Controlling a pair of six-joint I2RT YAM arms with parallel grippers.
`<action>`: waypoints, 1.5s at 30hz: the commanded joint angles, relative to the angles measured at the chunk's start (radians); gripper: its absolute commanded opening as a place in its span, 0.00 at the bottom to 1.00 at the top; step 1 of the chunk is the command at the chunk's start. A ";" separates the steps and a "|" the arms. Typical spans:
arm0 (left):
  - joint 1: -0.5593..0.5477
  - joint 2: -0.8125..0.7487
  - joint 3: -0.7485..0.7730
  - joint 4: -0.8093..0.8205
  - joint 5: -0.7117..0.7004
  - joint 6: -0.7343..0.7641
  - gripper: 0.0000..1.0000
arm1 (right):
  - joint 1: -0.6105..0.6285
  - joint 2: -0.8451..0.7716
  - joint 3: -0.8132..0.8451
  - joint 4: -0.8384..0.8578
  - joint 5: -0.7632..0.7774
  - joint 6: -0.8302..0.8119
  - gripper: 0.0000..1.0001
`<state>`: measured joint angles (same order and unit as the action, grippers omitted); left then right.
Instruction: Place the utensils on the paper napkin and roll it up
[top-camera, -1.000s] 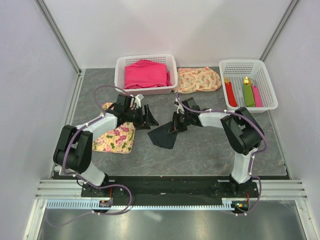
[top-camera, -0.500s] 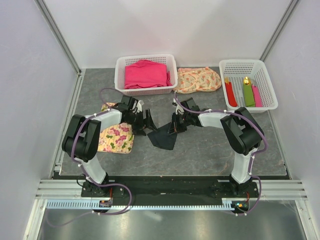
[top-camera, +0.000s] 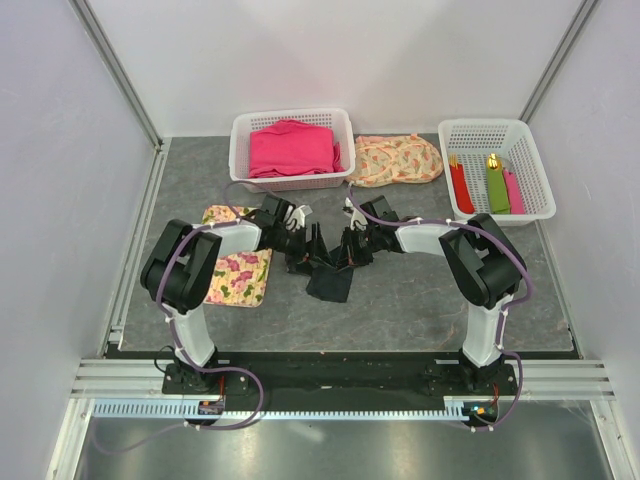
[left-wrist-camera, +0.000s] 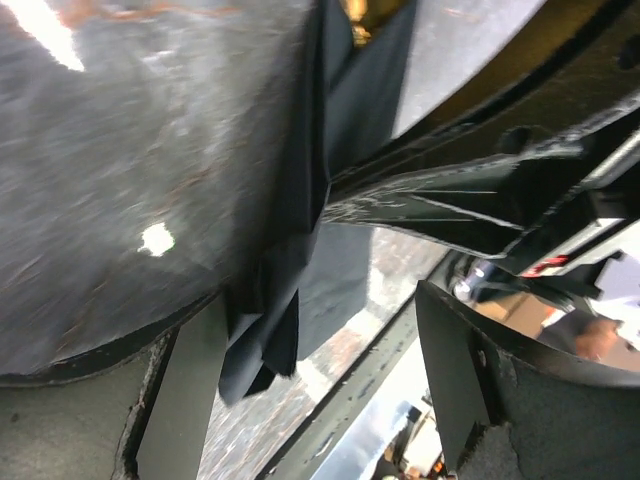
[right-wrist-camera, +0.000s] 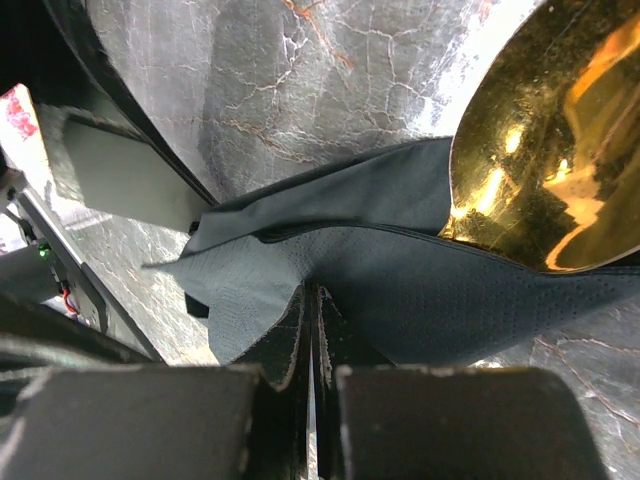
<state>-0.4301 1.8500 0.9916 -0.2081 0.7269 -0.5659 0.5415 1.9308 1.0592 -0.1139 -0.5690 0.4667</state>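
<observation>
The black paper napkin lies folded and bunched on the table between my two grippers. A gold spoon head of the utensils sticks out from under its fold; the other pieces are hidden. My right gripper is shut on a pinched fold of the napkin, jaws pressed together. My left gripper is open, its fingers spread wide, with a hanging napkin fold right beside its left finger. The right gripper's fingers touch that fold from the other side.
A floral mat lies left of the napkin. A white basket with pink cloth stands at the back, a floral cloth beside it. A second basket at the back right holds red, green and pink rolls.
My left gripper has moved right, up to the napkin and the right gripper. The napkin has been pushed into a narrower, folded shape. The right gripper has held its place.
</observation>
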 joint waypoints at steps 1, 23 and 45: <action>-0.021 0.038 -0.039 0.150 0.016 -0.048 0.82 | 0.011 0.063 -0.022 -0.113 0.075 -0.042 0.00; 0.016 0.098 -0.024 0.352 0.071 -0.091 0.88 | 0.012 0.060 -0.021 -0.116 0.077 -0.037 0.00; 0.064 0.017 -0.024 0.179 0.262 0.092 0.71 | 0.012 0.066 -0.015 -0.119 0.083 -0.036 0.00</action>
<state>-0.3664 1.9305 0.9771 0.0212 0.9207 -0.5415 0.5415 1.9388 1.0683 -0.1253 -0.5793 0.4679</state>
